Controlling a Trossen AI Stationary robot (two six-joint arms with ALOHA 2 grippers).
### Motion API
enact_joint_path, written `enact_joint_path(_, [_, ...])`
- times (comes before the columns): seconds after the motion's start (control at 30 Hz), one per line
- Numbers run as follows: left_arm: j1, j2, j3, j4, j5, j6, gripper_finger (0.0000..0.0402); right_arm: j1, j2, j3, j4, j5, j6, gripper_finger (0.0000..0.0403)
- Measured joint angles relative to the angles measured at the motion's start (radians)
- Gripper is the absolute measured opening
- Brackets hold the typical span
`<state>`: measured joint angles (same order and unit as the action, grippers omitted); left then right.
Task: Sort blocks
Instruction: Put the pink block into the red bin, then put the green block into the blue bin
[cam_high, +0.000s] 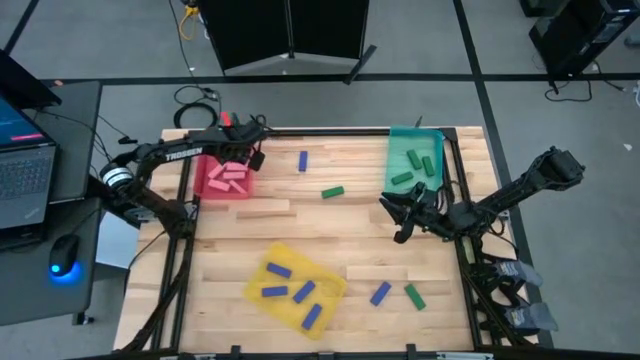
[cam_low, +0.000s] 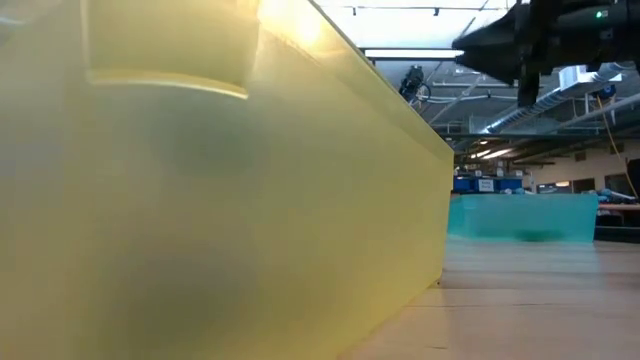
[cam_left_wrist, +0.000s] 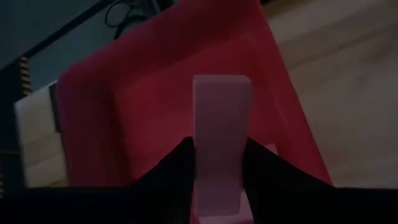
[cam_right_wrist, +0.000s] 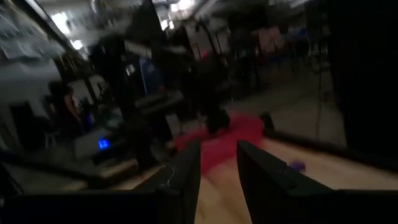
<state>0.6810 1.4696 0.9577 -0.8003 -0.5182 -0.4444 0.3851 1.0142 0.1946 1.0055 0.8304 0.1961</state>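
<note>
The left gripper (cam_left_wrist: 217, 155) hangs over the red tray (cam_high: 210, 185) at the bench's (cam_high: 300, 235) ten o'clock corner, its fingers closed on a pink block (cam_left_wrist: 221, 118) held above the pink blocks (cam_high: 232, 172) already lying in the tray. The right gripper (cam_high: 395, 215) hovers toward three o'clock, just below the teal tray (cam_high: 400, 140) holding green blocks (cam_high: 412, 160), its fingers a narrow gap apart and holding nothing. Blue blocks (cam_high: 290, 292) lie in the yellow tray (cam_high: 262, 258) near six o'clock. Loose blocks remain on the bench: a green one (cam_high: 332, 192), a blue one (cam_high: 303, 160), and a blue (cam_high: 380, 293) and green pair (cam_high: 414, 296) near five o'clock.
</note>
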Motion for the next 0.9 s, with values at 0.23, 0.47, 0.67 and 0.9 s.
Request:
enact_joint_path(0.23, [0.026,-0.009,-0.080,0.260,0.274,0.093,0.0209,-0.045,0.045,0.163,-0.504,-0.068,0.198,0.0116])
enact_joint_path(0.47, [-0.037,-0.050,-0.077,0.536,0.484,0.120,0.0242,-0.186,0.213,0.387,-0.734,-0.315,0.058,0.0116])
enact_joint_path(0.67, [-0.051,-0.140,-0.077,0.565,0.448,0.110,0.0239,-0.380,0.367,0.586,-0.973,-0.584,-0.094,0.0116])
enact_joint_path(0.9, [-0.041,-0.278,-0.077,0.517,0.442,0.110,0.0238,-0.607,0.583,0.776,-1.204,-0.910,-0.310,0.0116])
